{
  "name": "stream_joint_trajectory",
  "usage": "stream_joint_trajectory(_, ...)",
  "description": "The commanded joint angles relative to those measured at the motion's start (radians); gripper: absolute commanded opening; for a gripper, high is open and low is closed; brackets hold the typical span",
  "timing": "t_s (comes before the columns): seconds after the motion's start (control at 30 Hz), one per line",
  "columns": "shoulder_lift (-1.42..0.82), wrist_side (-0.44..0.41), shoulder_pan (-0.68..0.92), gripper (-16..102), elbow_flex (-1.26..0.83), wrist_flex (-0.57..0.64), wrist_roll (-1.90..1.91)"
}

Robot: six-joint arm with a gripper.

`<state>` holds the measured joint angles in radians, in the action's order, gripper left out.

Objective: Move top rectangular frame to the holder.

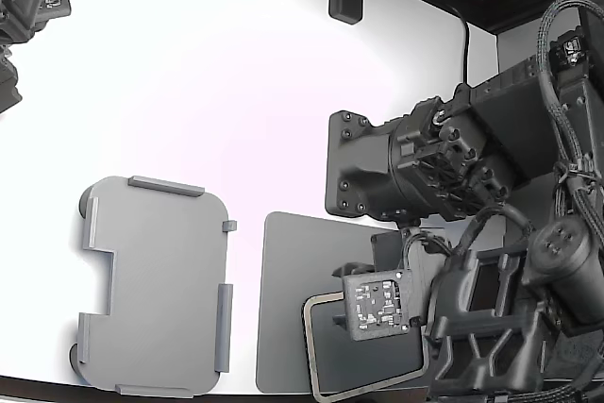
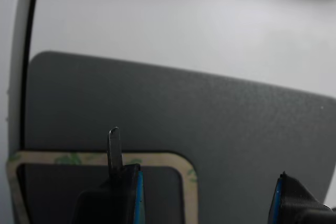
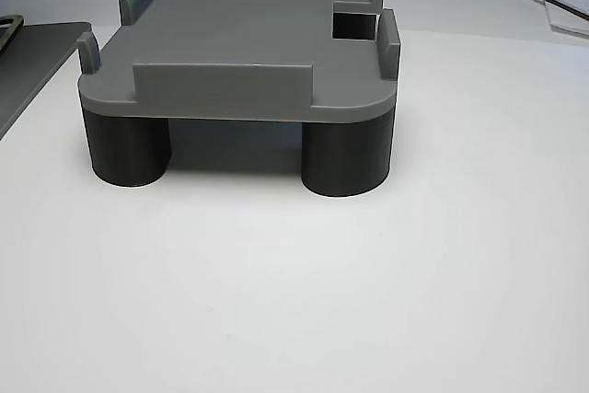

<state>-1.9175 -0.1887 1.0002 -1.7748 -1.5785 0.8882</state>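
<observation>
The end effector [image 2: 205,182] hangs low over the dark grey mat [image 1: 283,309], its two fingers spread apart with bare mat showing in the gap between them. One finger carries a thin metal blade [image 2: 114,148] that stands just above the side of the top rectangular frame [image 2: 157,159] toward the holder; whether the blade touches the frame I cannot tell. The other finger [image 2: 294,200] sits well clear of the frame, over plain mat.

The frame, cream with faint green mottling, lies flat on the mat directly under the end effector, its open middle showing the dark surface beneath. In the exterior view the frame [image 1: 316,346] sits at the mat's near edge, partly hidden by the arm's wrist [image 1: 377,304].

The holder [image 1: 156,285] stands on the white tabletop [image 1: 236,110] well away from the end effector, toward the exterior view's left, just beyond the mat's far side edge. It is light grey with raised tabs along its rim and a stepped notch in one side. The other view shows the holder [image 3: 248,43] raised on short dark round legs [image 3: 345,158].
</observation>
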Motion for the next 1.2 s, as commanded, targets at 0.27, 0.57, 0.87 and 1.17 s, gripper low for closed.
stream_joint_trajectory(0.27, -0.083, 0.063, 0.158, 100, -0.253, 0.109, 0.179)
stream_joint_trajectory(0.57, -0.052, 0.117, 0.207, 100, -0.353, 0.225, 0.219)
stream_joint_trajectory(0.87, -0.029, 0.143, 0.216, 96, -0.426, 0.299, 0.212)
stream_joint_trajectory(1.17, -0.029, 0.132, 0.216, 87, -0.46, 0.31, 0.212)
